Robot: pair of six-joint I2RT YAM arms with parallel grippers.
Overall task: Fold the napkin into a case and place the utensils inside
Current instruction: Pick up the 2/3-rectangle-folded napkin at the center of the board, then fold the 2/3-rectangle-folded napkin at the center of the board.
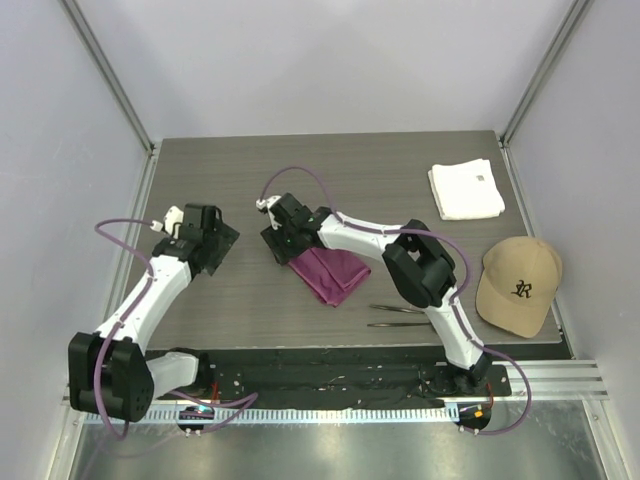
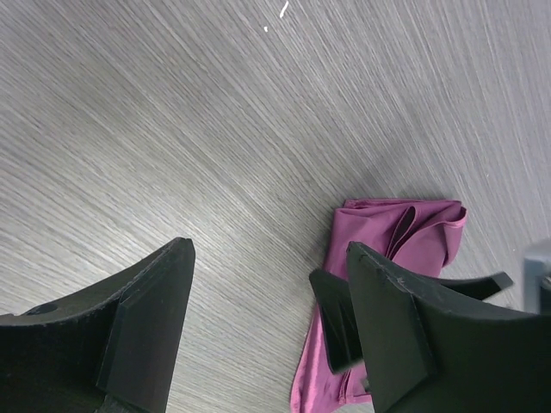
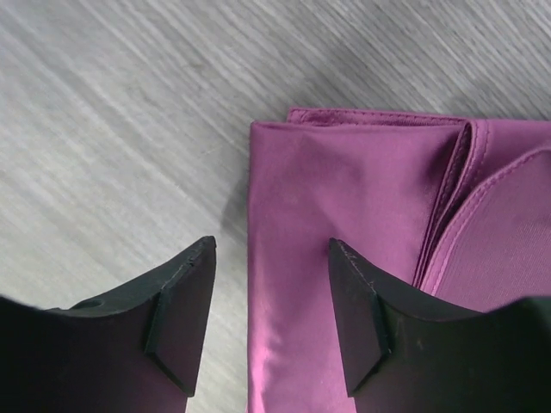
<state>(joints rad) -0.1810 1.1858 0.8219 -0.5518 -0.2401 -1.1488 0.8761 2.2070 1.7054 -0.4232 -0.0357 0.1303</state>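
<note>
Folded napkin (image 1: 330,275), frame centre; right gripper (image 3: 271,258) spread, straddling its edge; left gripper (image 2: 269,258) spread above the table (image 1: 400,190), left of centre.

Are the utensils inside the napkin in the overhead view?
No: the utensils lie bare on the table, apart from the napkin.

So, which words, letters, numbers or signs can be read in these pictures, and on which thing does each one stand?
"R": a dark stitched monogram on the front of the tan cap; a second letter crosses it, and I cannot tell which.
The small tag on the white cloth: too small to read.
The napkin and the table: no text seen on either.
</note>
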